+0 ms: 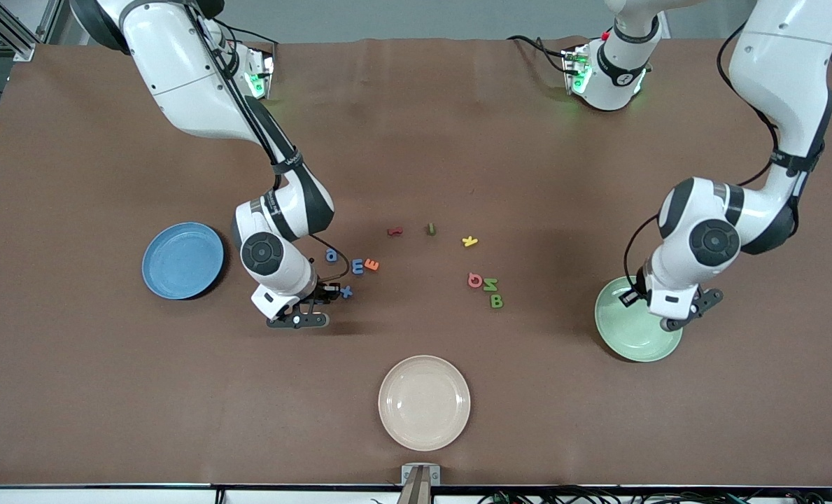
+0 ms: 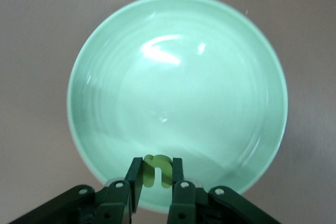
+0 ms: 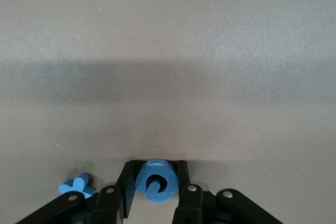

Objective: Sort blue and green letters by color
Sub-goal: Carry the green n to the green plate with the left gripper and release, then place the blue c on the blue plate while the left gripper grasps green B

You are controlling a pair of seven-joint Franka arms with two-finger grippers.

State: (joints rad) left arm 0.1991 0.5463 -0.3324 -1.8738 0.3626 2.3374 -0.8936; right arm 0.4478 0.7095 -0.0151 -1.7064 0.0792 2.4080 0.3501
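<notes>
Counts: three plates, two arms, twelve small letters (four blue, four green, four in other colours). All places are taken from the cream plate (image 1: 424, 402), which sits at the table edge nearest the front camera.

- Blue plate (image 1: 182, 260): toward the right arm's end from the cream plate, farther from the camera.
- Right gripper (image 1: 315, 302): low at the table, between the blue plate and the cream plate. Its fingers (image 3: 127, 182) are drawn in narrow, pads pressed to both sides of the blue c (image 3: 156, 181). The c lies flat, its gap turned back toward the wrist.
- Blue x (image 1: 346, 291): on the table just beside that gripper, not touching it.
- Blue a (image 1: 331, 255) and blue E (image 1: 357, 266): farther from the camera than the x. The orange E (image 1: 371, 264) touches the blue E.
- Dark red letter (image 1: 395, 231) and dark green bit (image 1: 430, 228): farthest up the table from the cream plate, apart from each other. The bit's long axis runs toward the camera.
- Yellow K (image 1: 469, 241): near the bit, toward the left arm's end.
- Pink Q (image 1: 474, 281), green N (image 1: 490, 284) and green B (image 1: 497, 301): one tight cluster, the B closest to the cream plate.
- Green plate (image 1: 650, 343): toward the left arm's end from the cream plate.
- Left gripper (image 1: 676, 313): in the air over the green plate's rim, fingers narrow and clamped on the green u (image 2: 156, 170). The u's arch points away from the wrist, its legs lying along the fingers.
</notes>
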